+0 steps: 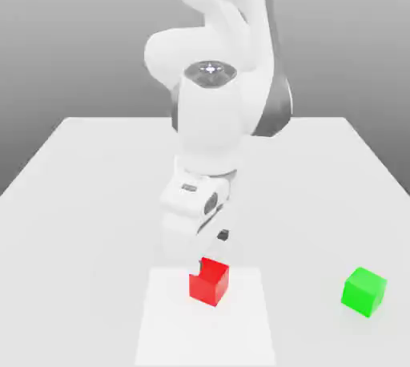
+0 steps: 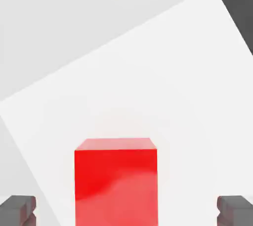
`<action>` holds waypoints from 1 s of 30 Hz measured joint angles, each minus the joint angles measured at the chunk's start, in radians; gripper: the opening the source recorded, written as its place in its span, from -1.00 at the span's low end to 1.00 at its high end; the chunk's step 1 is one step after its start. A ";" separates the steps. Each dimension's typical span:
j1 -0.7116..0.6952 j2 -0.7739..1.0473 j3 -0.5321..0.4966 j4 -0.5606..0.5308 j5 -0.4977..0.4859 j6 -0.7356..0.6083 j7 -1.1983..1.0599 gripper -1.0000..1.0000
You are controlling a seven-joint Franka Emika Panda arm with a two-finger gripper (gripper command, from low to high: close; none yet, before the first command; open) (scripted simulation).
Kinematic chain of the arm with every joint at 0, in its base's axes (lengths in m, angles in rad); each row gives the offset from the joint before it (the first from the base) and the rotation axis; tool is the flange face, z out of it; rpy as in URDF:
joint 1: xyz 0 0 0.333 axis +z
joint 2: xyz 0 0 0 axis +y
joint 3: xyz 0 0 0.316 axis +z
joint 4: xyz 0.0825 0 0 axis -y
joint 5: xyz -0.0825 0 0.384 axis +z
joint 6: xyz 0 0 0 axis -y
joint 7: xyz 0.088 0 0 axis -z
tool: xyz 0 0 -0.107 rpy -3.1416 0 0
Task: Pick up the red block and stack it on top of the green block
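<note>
— Plain grey backdrop, white desk [image 1: 80,197], paler square [image 1: 168,333] under the red block [image 1: 210,281]. Why there?

— Probably a start spot. Hand [image 2: 126,210] spread wide, fingertips [image 2: 17,210] flanking the block, not touching.

— Green block [image 1: 364,291]?

— Well off to the side of the hand, free for stacking. No writing anywhere.
</note>
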 joint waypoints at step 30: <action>0.052 -0.045 0.136 0.067 -0.067 -0.117 0.083 -1.00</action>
